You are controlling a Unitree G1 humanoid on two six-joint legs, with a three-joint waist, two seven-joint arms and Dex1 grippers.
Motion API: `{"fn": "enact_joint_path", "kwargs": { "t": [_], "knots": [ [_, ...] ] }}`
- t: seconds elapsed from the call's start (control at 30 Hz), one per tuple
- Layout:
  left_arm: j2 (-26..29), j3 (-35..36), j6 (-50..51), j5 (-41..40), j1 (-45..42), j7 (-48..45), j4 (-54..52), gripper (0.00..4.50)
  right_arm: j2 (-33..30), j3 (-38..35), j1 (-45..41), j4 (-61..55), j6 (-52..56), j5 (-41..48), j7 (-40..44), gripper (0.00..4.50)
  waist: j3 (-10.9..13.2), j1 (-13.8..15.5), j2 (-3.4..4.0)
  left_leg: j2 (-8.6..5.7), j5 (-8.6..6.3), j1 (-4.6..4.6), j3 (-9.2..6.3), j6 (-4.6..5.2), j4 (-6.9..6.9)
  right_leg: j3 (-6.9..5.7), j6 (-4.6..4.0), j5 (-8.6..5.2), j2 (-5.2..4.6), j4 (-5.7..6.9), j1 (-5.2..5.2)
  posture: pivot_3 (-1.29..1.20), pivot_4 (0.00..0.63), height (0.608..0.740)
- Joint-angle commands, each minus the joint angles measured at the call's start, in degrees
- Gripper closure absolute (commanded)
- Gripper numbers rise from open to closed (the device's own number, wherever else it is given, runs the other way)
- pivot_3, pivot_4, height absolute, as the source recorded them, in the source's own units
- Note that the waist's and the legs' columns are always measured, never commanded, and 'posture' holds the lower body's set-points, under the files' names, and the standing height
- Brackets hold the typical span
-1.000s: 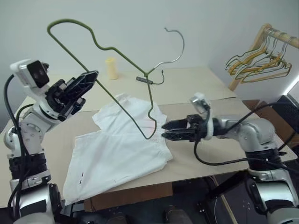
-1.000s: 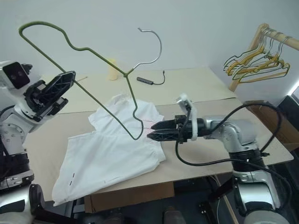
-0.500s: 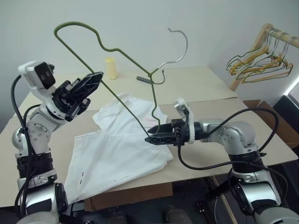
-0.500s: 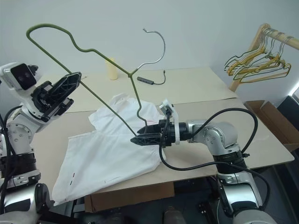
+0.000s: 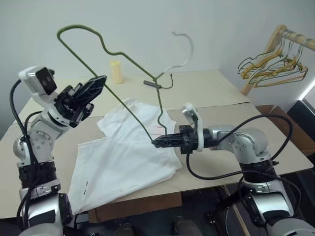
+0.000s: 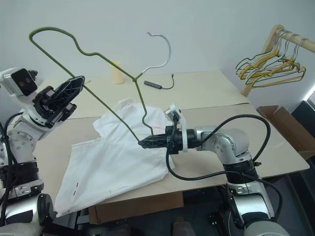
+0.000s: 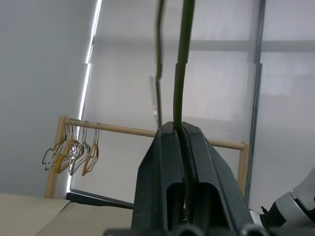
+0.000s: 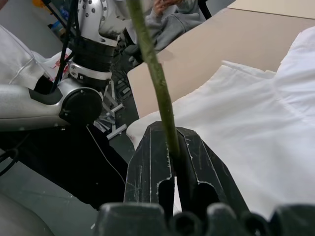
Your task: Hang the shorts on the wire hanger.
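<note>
The right pincer (image 6: 142, 144) is pinching the lower corner of the wire hanger (image 6: 106, 103), its two black fingers pressed together on the green wire just above the shorts (image 6: 118, 160). The left pincer (image 5: 96, 83) is gripping the hanger's long straight bar higher up, fingers clamped tight on the wire, so the frame is hanging tilted in the air between the two arms with its silver hook (image 5: 181, 49) pointing up toward the wall. The white shorts are lying spread flat on the tan surface (image 5: 211, 93), beneath the hanger and partly draping over the near edge. A small yellow cylinder (image 5: 116, 72) and a dark cable (image 5: 156, 83) are resting toward the far side, and a wooden rack of yellow and olive hangers (image 5: 273, 64) is standing at the right.
</note>
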Motion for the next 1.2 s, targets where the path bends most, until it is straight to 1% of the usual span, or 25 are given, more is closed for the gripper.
{"fn": "enact_joint_path", "kwargs": {
  "t": [0.03, 0.13, 0.2, 0.27, 0.33, 0.43, 0.53, 0.63, 0.77, 0.8, 0.9, 1.0, 1.07, 1.2],
  "knots": [
    [-0.15, -2.14, -1.54, 2.65, 0.82, -0.87, -1.48, 3.79, 0.43, -3.23, -0.73, 0.20, -0.74, 1.01, -1.29, 4.50, 0.00, 0.00, 0.00, 0.00, 0.00, 0.00, 0.00, 0.00, 0.00, 0.00, 0.00, 0.00, 0.00, 0.00, 0.01, -0.08, 0.000, 0.740],
    [1.16, -5.75, -3.87, 9.28, 2.41, 0.48, -1.43, 2.79, 0.62, -5.26, -0.45, -0.05, -0.38, 2.20, -2.37, 4.50, 0.00, 0.03, 0.00, 0.00, 0.00, 0.01, 0.00, 0.00, 0.00, -0.01, 0.00, 0.00, 0.00, 0.00, 0.01, -0.09, 0.000, 0.740],
    [3.15, -8.98, -6.43, 15.51, 3.96, 0.65, -1.51, 2.17, 0.32, -6.93, -0.02, -0.59, 0.16, 3.14, -3.26, 4.50, 0.00, 0.08, 0.00, -0.01, 0.00, 0.00, 0.00, 0.00, 0.00, -0.02, -0.01, 0.00, 0.00, 0.00, 0.01, -0.09, 0.000, 0.740],
    [4.98, -10.74, -8.23, 19.22, 5.43, 0.10, -1.35, 1.53, -0.28, -8.66, 0.60, -1.21, 1.27, 4.01, -4.24, 4.50, 0.00, 0.03, 0.00, -0.01, 0.00, -0.02, 0.02, 0.00, 0.00, -0.01, -0.01, 0.00, -0.01, -0.01, -0.02, -0.09, 0.000, 0.740],
    [7.57, -12.15, -10.20, 23.25, 7.42, -0.58, -1.03, 0.87, -2.02, -11.72, 2.01, -1.76, 4.01, 5.92, -5.81, 4.50, 0.00, -0.01, 0.01, 0.01, 0.00, -0.04, 0.02, 0.00, 0.00, -0.03, -0.01, 0.00, 0.00, -0.02, -0.04, -0.08, 0.000, 0.740],
    [11.78, -14.51, -14.33, 29.09, 10.36, -2.97, -1.26, 0.03, -6.35, -15.71, 5.11, -1.81, 9.66, 9.13, -7.11, 4.50, 0.01, 0.05, 0.02, 0.02, -0.01, -0.06, 0.02, -0.01, -0.01, -0.04, -0.02, -0.01, -0.02, -0.04, -0.06, -0.07, 0.000, 0.740],
    [14.15, -15.90, -17.04, 32.09, 12.31, -4.45, -3.01, 0.03, -10.65, -18.34, 7.77, -0.12, 15.98, 11.28, -8.01, 4.50, 0.01, 0.15, 0.02, 0.00, -0.01, -0.09, 0.05, 0.00, -0.01, -0.05, -0.03, -0.02, -0.07, -0.07, -0.08, -0.07, 0.000, 0.740],
    [14.82, -17.13, -17.31, 33.72, 12.88, -4.14, -5.31, 0.03, -15.40, -19.42, 10.98, 2.10, 20.96, 10.59, -8.80, 4.50, 0.01, 0.51, 0.02, 0.00, -0.01, -0.05, 0.05, 0.00, -0.01, -0.07, -0.04, -0.02, -0.09, -0.06, -0.03, -0.06, 0.000, 0.740],
    [15.68, -17.86, -16.16, 33.68, 13.17, -5.32, -7.95, 0.03, -21.89, -19.17, 15.19, 7.22, 27.11, 10.45, -6.32, 4.50, 0.02, 1.38, 0.02, -0.01, -0.01, -0.05, 0.06, 0.00, -0.01, -0.05, -0.04, -0.02, -0.10, -0.08, -0.03, -0.07, 0.000, 0.740],
    [15.85, -17.96, -16.22, 33.69, 13.25, -5.70, -8.47, 0.03, -23.29, -18.69, 16.16, 8.82, 27.83, 10.19, -5.43, 4.50, 0.02, 1.42, 0.03, -0.01, -0.01, -0.04, 0.07, 0.00, -0.01, -0.04, -0.04, -0.02, -0.09, -0.08, -0.04, -0.07, 0.000, 0.740],
    [16.39, -18.72, -16.46, 34.25, 13.26, -6.60, -9.46, 0.03, -27.58, -16.99, 19.17, 12.68, 24.56, 8.47, -0.80, 4.50, 0.02, 1.51, 0.03, 0.00, -0.01, -0.02, 0.08, 0.01, -0.01, -0.01, -0.03, -0.03, -0.07, -0.07, -0.04, -0.06, 0.000, 0.740],
    [16.40, -18.96, -15.99, 34.22, 13.02, -6.58, -9.50, 0.03, -30.46, -13.24, 18.76, 14.87, 23.74, 6.64, 2.15, 4.50, 0.02, 1.42, 0.03, 0.00, -0.01, 0.04, 0.11, 0.02, -0.01, 0.04, 0.09, -0.09, -0.06, -0.06, -0.01, -0.06, 0.000, 0.740],
    [16.29, -19.05, -15.72, 33.96, 12.85, -6.58, -9.61, 0.03, -31.64, -10.80, 18.10, 17.50, 24.42, 6.23, 4.98, 4.50, 0.02, 1.44, 0.03, 0.00, -0.01, 0.14, 0.09, 0.02, -0.01, 0.10, 0.30, -0.21, -0.01, -0.04, 0.04, -0.05, 0.000, 0.740],
    [16.08, -19.19, -15.66, 34.19, 12.96, -6.03, -9.92, 0.03, -31.91, -6.01, 15.91, 22.35, 24.85, 5.03, 9.27, 4.50, 0.02, 1.52, 0.03, -0.01, -0.01, 0.19, 0.07, 0.02, -0.01, 0.14, 0.31, -0.21, 0.01, -0.03, 0.06, -0.05, 0.000, 0.740]
  ]
}}
